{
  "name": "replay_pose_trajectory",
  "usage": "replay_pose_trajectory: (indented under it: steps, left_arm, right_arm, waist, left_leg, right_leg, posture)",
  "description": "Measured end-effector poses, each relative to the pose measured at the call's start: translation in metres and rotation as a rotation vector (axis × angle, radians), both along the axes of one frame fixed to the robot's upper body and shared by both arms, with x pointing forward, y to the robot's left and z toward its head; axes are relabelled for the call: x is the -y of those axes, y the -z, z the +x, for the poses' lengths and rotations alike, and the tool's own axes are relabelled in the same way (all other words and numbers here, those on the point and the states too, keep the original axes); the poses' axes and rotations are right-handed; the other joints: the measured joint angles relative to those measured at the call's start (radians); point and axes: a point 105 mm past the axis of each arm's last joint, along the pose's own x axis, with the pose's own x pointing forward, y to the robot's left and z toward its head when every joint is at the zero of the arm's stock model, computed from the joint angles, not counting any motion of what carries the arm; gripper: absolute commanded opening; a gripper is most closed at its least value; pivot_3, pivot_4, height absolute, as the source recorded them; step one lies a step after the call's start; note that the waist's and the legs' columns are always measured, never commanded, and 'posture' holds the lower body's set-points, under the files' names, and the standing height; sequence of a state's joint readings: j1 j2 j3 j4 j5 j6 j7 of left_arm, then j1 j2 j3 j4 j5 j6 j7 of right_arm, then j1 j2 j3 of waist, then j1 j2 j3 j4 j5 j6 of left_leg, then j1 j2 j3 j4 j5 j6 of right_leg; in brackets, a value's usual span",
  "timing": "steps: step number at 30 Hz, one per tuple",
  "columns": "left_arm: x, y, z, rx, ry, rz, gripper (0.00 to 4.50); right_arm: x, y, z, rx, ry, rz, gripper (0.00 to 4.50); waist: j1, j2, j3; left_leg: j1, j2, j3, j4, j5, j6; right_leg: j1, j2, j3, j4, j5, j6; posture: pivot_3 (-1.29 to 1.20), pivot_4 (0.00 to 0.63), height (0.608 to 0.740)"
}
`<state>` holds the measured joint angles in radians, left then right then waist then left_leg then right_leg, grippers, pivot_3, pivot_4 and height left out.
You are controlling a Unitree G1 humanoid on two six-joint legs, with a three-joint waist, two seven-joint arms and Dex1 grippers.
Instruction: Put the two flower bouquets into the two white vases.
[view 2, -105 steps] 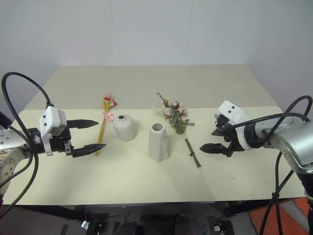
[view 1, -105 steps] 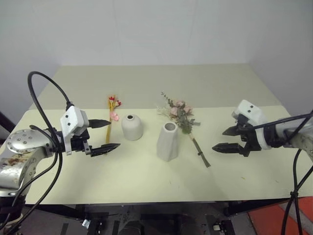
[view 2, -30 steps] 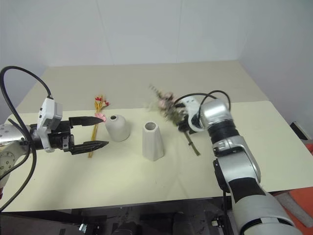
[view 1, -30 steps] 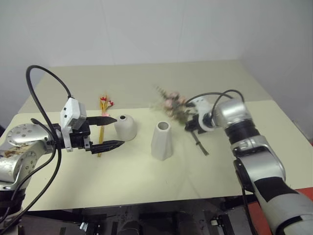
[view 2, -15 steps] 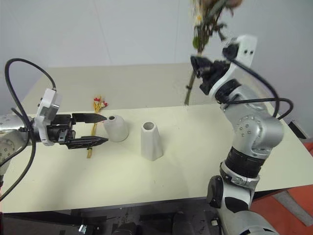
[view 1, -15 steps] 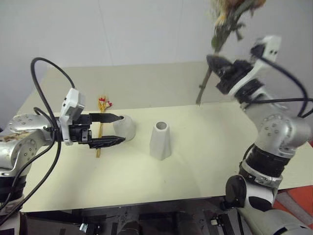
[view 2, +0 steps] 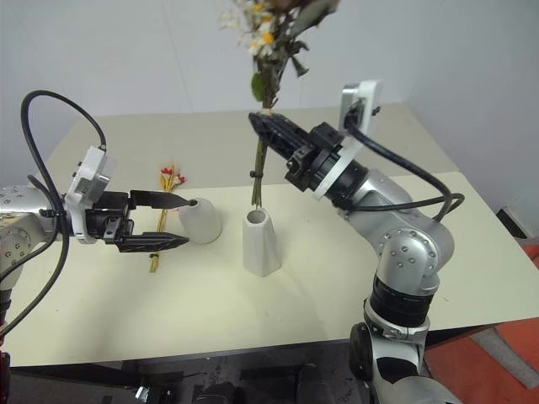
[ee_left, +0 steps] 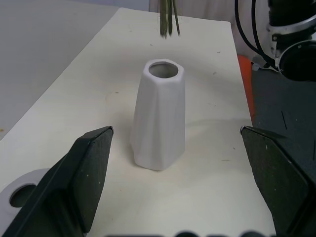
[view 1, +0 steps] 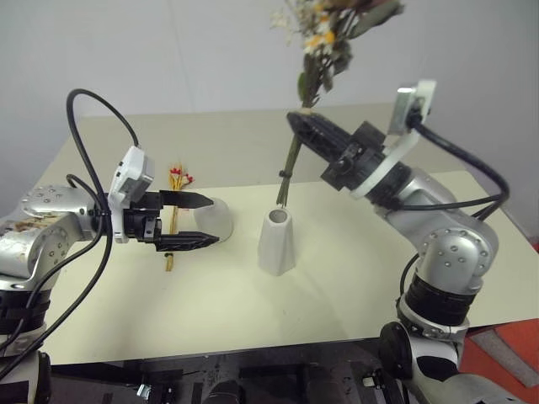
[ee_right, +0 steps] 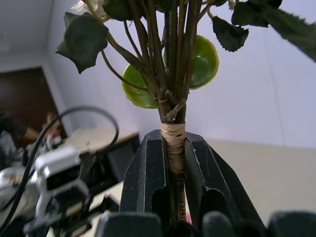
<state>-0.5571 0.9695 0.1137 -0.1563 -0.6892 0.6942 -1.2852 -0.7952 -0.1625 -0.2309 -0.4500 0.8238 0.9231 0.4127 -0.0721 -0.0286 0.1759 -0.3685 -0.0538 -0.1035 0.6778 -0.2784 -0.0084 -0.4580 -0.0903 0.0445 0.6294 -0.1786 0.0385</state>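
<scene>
Right gripper [view 1: 296, 124] pinches the light, floppy rose bouquet [view 1: 313, 52] at its bound stems; left gripper [view 1: 206, 220] spread

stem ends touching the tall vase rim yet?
Apart. In the left wrist view the bushy bouquet's stem ends hang above the tall vase, with bare table between them and its mouth. Right gripper is shut on the stems.

Pale yellow-green table [view 1: 253, 320] w/ white wall [view 1: 168, 59] behind, red-orange floor patch [view 1: 505, 353]

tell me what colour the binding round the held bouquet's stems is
Tan, like raffia or twine; the binding shows best in the right wrist view.
</scene>
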Motion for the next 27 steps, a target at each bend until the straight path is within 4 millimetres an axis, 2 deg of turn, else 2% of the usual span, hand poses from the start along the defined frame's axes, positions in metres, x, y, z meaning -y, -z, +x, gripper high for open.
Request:
replay_pose_trajectory:
  steps: [6, 13, 22, 27]
  left_arm:
    - [-0.002, 0.001, 0.002, 0.003, -0.008, 0.008, 4.5]
    - [-0.003, 0.002, 0.002, 0.006, -0.008, 0.009, 4.5]
    - [-0.003, 0.002, 0.002, 0.006, -0.007, 0.009, 4.5]
    - [-0.003, 0.001, 0.002, 0.008, -0.01, 0.01, 4.5]
  right_arm:
    - [-0.008, 0.003, -0.001, 0.021, -0.01, -0.015, 0.23]
    - [-0.005, 0.02, 0.006, -0.013, 0.026, -0.06, 0.23]
    - [0.0, 0.024, 0.01, -0.012, 0.054, -0.058, 0.23]
    - [-0.003, 0.04, 0.016, -0.058, 0.042, -0.072, 0.23]
  waist:
    - [0.004, 0.0, 0.0]
    - [0.002, 0.0, 0.0]
    - [0.003, 0.0, 0.0]
    - [0.003, 0.0, 0.0]
  left_leg:
    - [0.0, -0.001, 0.0, 0.0, 0.0, 0.0]
    - [0.0, 0.0, 0.0, 0.0, 0.0, 0.0]
    - [0.0, 0.0, 0.0, 0.0, 0.0, 0.0]
    - [0.0, 0.0, 0.0, 0.0, 0.0, 0.0]
  right_leg:
    - [0.0, 0.0, 0.0, 0.0, 0.0, 0.0]
    - [0.0, 0.0, 0.0, 0.0, 0.0, 0.0]
    - [0.0, 0.0, 0.0, -0.001, 0.0, 0.0]
    - [0.0, 0.0, 0.0, -0.001, 0.0, 0.0]
  posture:
    - [0.0, 0.15, 0.74]
    - [0.0, 0.15, 0.74]
    - [0.0, 0.15, 0.74]
    - [0.0, 0.15, 0.74]
